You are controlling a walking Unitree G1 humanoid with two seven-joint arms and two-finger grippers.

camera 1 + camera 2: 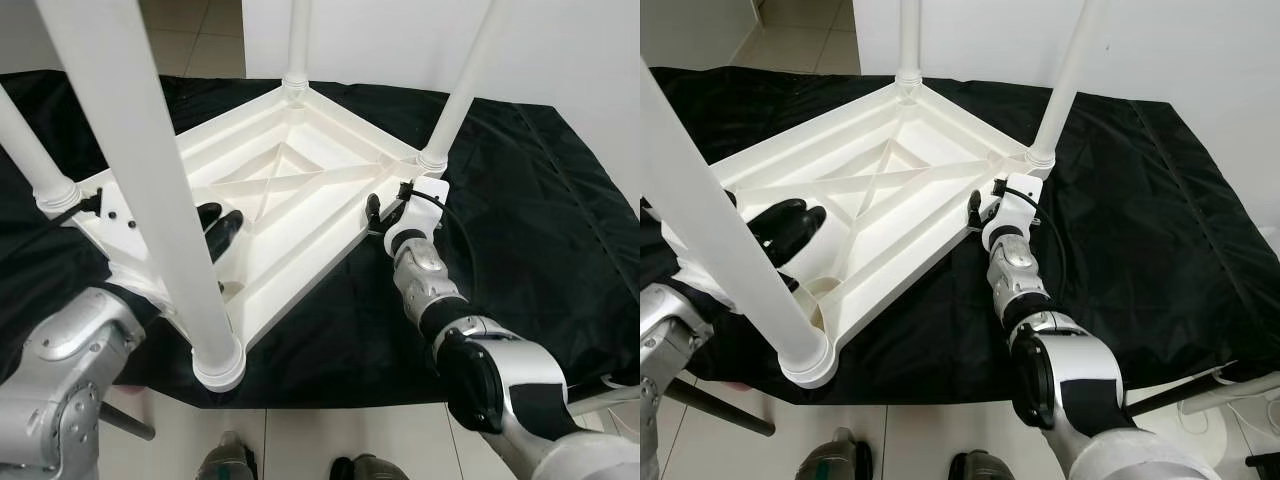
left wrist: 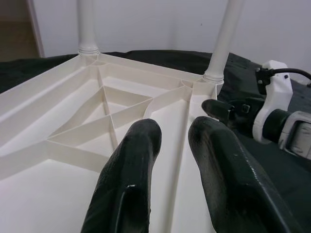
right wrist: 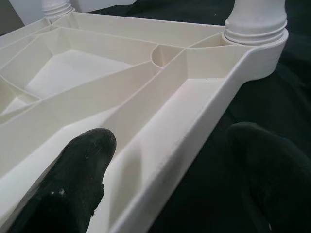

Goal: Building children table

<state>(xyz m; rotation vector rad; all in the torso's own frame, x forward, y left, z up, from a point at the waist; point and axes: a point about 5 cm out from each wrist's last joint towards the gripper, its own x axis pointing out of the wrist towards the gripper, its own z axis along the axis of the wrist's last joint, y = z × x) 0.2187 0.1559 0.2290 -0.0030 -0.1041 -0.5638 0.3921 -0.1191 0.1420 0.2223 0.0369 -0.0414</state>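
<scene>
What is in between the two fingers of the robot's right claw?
The white rim of the upside-down table sits between the right claw's open fingers, clearest in the right wrist view.

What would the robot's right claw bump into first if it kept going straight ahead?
Probably the rim of the upturned white plastic table top: the right gripper straddles that edge, one finger inside, one outside.

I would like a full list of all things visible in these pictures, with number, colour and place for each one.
table top: one, white, upside down on the black cloth, ribbed underside facing up.
table legs: four, white, standing upright at the corners.
black cloth: one, covering the work surface under the table.
floor: light tiles, in front of the surface.
wall: white, behind.
left gripper: black fingers slightly apart, over the inside of the table top near its left corner.
right gripper: black fingers open astride the table top's right rim.
</scene>
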